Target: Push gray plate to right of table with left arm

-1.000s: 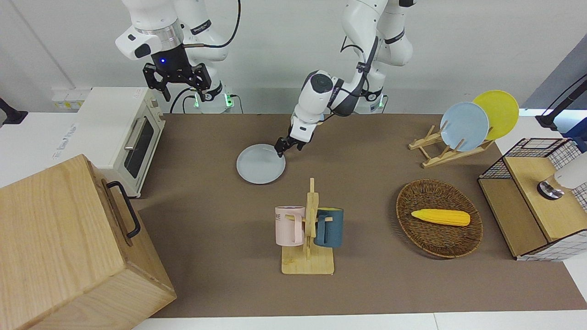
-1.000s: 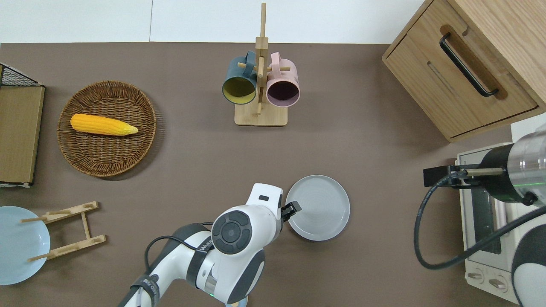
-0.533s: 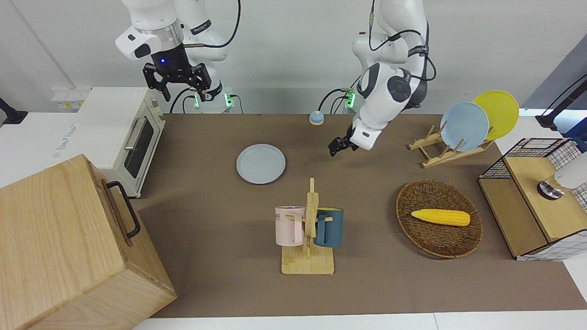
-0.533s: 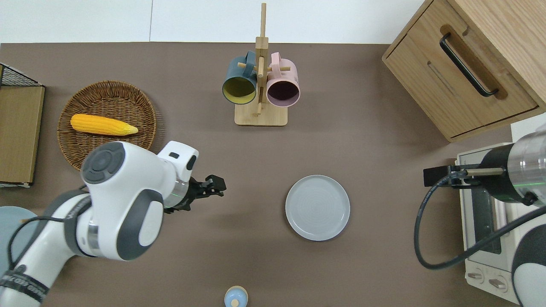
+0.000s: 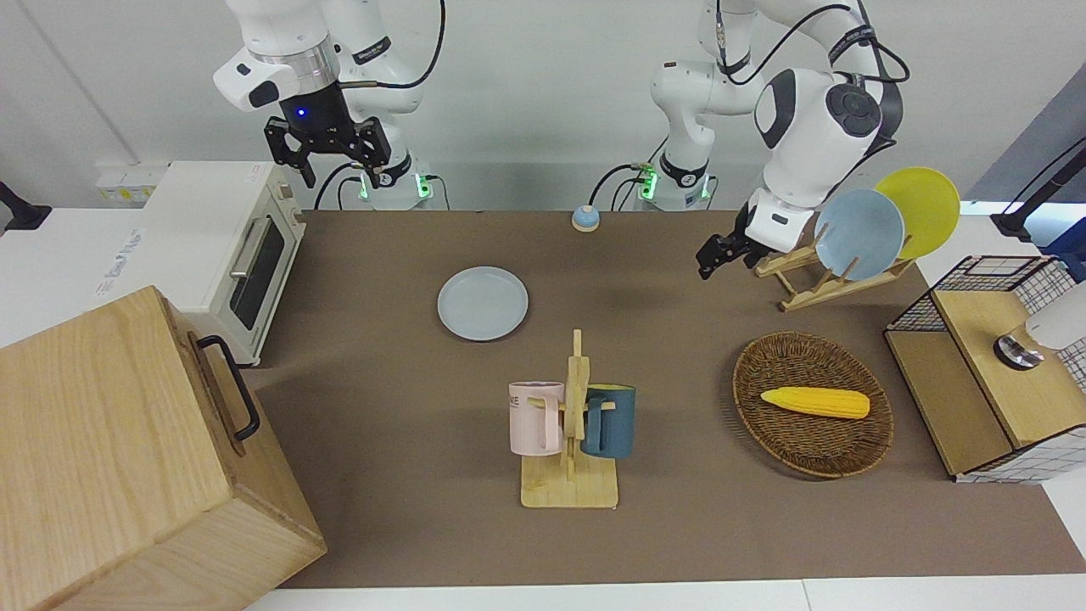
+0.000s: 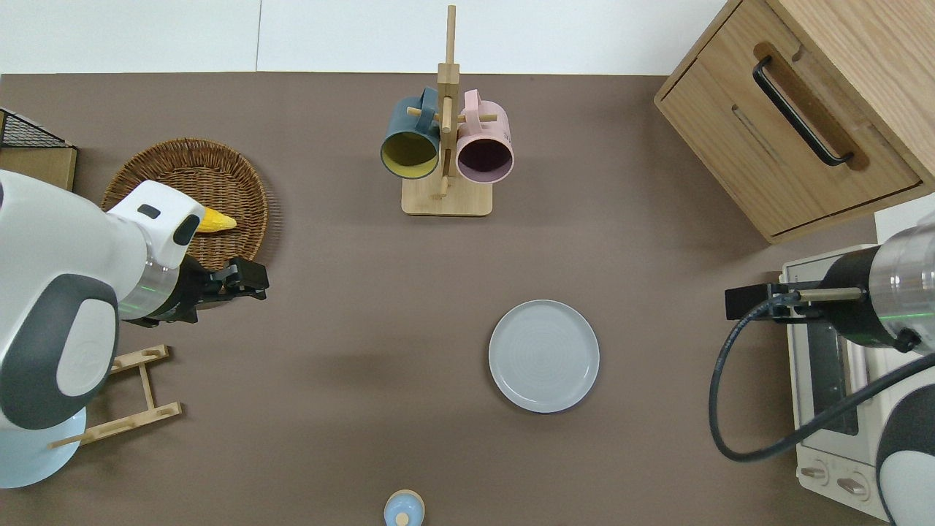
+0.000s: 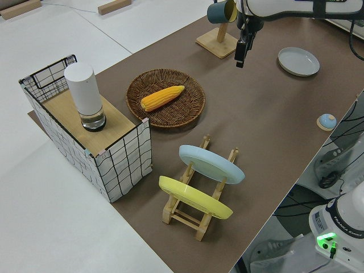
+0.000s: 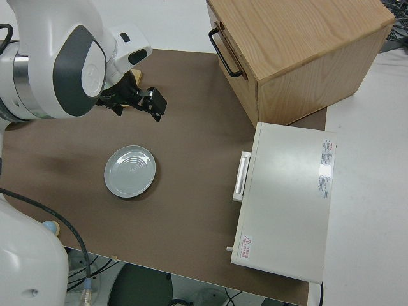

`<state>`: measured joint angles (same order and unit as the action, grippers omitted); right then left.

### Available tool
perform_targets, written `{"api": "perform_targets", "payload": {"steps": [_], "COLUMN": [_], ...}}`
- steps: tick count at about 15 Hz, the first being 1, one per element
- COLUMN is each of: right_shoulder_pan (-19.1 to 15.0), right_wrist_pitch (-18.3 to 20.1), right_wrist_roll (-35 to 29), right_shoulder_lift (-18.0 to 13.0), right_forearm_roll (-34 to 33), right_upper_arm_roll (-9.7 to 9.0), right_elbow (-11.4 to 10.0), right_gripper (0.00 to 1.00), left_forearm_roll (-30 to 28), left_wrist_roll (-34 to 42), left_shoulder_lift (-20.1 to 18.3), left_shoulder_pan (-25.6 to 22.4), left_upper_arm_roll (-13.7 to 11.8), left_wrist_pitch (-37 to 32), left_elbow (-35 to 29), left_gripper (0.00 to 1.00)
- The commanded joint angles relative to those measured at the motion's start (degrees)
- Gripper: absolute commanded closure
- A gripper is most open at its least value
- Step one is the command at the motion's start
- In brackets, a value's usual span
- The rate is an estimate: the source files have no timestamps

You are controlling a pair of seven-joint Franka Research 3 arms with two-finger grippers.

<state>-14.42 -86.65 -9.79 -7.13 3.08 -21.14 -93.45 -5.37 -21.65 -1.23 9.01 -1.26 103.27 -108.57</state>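
The gray plate [image 5: 482, 303] lies flat on the brown table [image 5: 382, 255], toward the right arm's end, with nothing touching it. It also shows in the overhead view [image 6: 544, 356], the left side view [image 7: 298, 61] and the right side view [image 8: 130, 171]. My left gripper [image 5: 711, 257] is open and empty, up in the air. In the overhead view it [image 6: 248, 280] is over bare table at the rim of the wicker basket [image 6: 182, 219], a long way from the plate. My right arm is parked, its gripper [image 5: 329, 165] open.
A mug rack [image 5: 570, 433] holds a pink and a teal mug. Corn [image 5: 814, 401] lies in the basket. A plate rack [image 5: 814, 271] holds a sky-blue and a yellow plate. A toaster oven [image 5: 216, 246], wooden cabinet [image 5: 127, 458], wire crate [image 5: 993, 365] and small blue knob [image 5: 584, 218] stand around.
My left gripper left the gray plate's rim, rose and swung toward the left arm's end of the table. The plate has stayed where it was. The right arm has not moved.
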Motion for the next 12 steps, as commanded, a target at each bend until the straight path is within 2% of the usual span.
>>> {"api": "perform_targets", "payload": {"steps": [1,3,9,12], "right_shoulder_pan": [-1.40,-1.40,-1.40,-1.40], "right_wrist_pitch": [-0.01,-0.01,-0.01,-0.01], "right_wrist_roll": [-0.59,-0.59,-0.59,-0.59], "right_shoulder_lift": [-1.57,-1.57,-1.57,-1.57], "right_forearm_roll": [1.23,1.23,1.23,1.23], "right_upper_arm_roll": [-0.83,-0.83,-0.83,-0.83], "right_elbow": [-1.56,-1.56,-1.56,-1.56], "right_gripper": [0.005,0.005,0.005,0.005], "left_forearm_roll": [3.44,3.62,3.71,3.71], "left_wrist_roll": [2.22,2.14,2.14,1.52], "left_shoulder_lift": [-2.46,-2.46,-2.46,-2.46], "left_shoulder_pan": [-4.08,-4.26,-5.84,-5.84], "left_upper_arm_roll": [3.72,3.81,2.06,2.23], "left_wrist_pitch": [-8.05,-13.41,-13.88,-14.15], "left_elbow": [5.79,12.03,12.94,12.94], "left_gripper": [0.01,0.01,0.00,0.00]}}
